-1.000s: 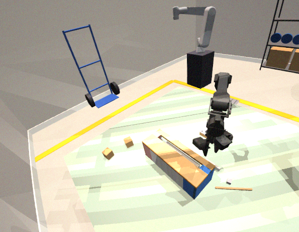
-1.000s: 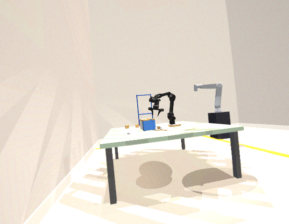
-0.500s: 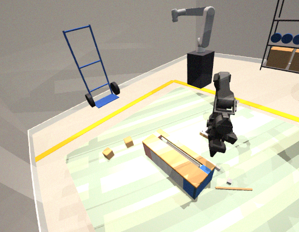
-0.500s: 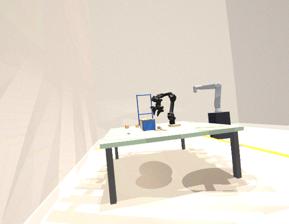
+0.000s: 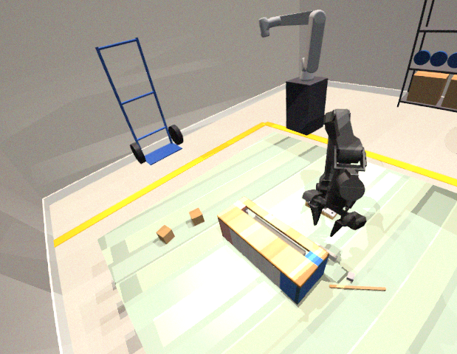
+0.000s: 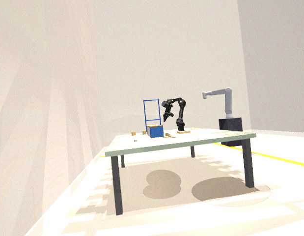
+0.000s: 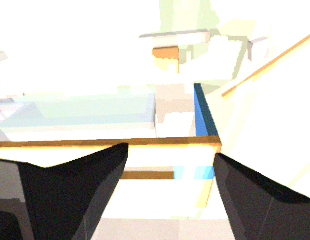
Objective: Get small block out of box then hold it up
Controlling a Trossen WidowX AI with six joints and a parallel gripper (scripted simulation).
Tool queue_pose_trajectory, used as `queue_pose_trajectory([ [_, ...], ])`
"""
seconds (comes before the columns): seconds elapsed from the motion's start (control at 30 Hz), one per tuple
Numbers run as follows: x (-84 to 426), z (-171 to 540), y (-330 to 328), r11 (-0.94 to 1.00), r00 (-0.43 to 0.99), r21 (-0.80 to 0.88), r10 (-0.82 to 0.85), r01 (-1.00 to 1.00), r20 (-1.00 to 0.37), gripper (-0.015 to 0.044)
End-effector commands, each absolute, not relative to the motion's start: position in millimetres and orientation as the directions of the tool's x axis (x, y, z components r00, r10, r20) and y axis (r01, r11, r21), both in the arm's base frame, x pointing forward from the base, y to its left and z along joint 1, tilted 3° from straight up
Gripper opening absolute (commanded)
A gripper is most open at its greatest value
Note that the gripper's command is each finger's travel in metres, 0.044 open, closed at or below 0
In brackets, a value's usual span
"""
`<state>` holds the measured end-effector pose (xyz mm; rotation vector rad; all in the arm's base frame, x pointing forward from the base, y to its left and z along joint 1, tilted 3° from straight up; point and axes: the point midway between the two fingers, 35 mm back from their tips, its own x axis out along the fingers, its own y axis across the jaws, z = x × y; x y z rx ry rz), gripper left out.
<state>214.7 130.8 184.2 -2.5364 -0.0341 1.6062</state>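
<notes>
Small orange block near the long orange-topped box's blue end: probably light, rigid; pinch flat opposite faces. Black gripper part-open, empty.

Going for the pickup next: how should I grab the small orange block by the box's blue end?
Grip two opposite side faces of the block, coming straight down. It sits flat, cube-like, close to the box, so a side approach risks nudging that.

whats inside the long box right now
Looking down into the long box, only a grey rail or shelf shows through the top slot. No block is visible there; the orange top panels cover the remaining interior.
</notes>
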Motion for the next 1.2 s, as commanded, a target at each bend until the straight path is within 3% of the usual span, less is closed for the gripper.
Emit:
queue_pose_trajectory([
  [0.0,212.2,182.1,128.6,-0.996,0.443,-0.061,0.083,0.063,-0.893,0.0285],
  [0.2,212.6,179.9,129.0,-0.996,0.443,-0.062,0.083,0.063,-0.893,0.0285],
  [0.47,216.2,90.3,134.7,-0.996,0.443,-0.062,0.083,0.063,-0.893,0.0285],
  [1.17,218.7,63.2,137.7,-0.996,0.442,-0.062,0.083,0.062,-0.893,0.0285],
])
